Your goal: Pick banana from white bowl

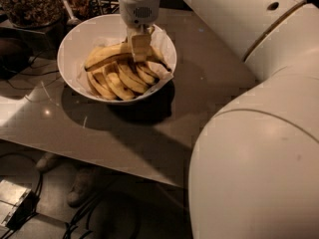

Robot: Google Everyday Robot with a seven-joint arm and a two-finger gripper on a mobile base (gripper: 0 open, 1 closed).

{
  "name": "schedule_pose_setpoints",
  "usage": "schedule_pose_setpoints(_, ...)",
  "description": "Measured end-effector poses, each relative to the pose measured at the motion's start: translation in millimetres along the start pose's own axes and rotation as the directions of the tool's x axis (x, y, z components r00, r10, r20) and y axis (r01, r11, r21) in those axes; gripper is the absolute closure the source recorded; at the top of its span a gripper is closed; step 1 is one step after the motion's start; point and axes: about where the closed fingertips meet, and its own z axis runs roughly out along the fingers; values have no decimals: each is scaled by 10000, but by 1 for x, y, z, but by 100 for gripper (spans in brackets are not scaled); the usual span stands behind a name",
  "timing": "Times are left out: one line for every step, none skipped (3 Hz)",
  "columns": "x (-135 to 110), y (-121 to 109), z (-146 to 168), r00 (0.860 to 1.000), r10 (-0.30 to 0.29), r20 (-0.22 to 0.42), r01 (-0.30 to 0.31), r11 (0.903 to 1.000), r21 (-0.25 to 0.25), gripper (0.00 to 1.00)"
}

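The white bowl (68, 43) stands on the grey table at upper left, lined with white paper. The long curved yellow banana (107, 55) lies across the back of the bowl, above several shorter bananas (119, 81). My gripper (140, 46) reaches straight down into the bowl right of the middle of the long banana and touches the fruit there. The right end of the banana shows to the right of its tip.
A glass jar of brown nuts (29, 3) stands at the back left, with utensils beside it. My large white arm (259, 133) fills the right side. The table's front edge (99, 156) runs diagonally, with cables and shoes on the floor below.
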Motion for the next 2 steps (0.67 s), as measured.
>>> schedule_pose_setpoints(-1, 7, -12, 9994, 285, 200, -297, 9977, 614, 100)
schedule_pose_setpoints(7, 29, -28, 9947, 803, 646, -874, 9893, 1165, 100)
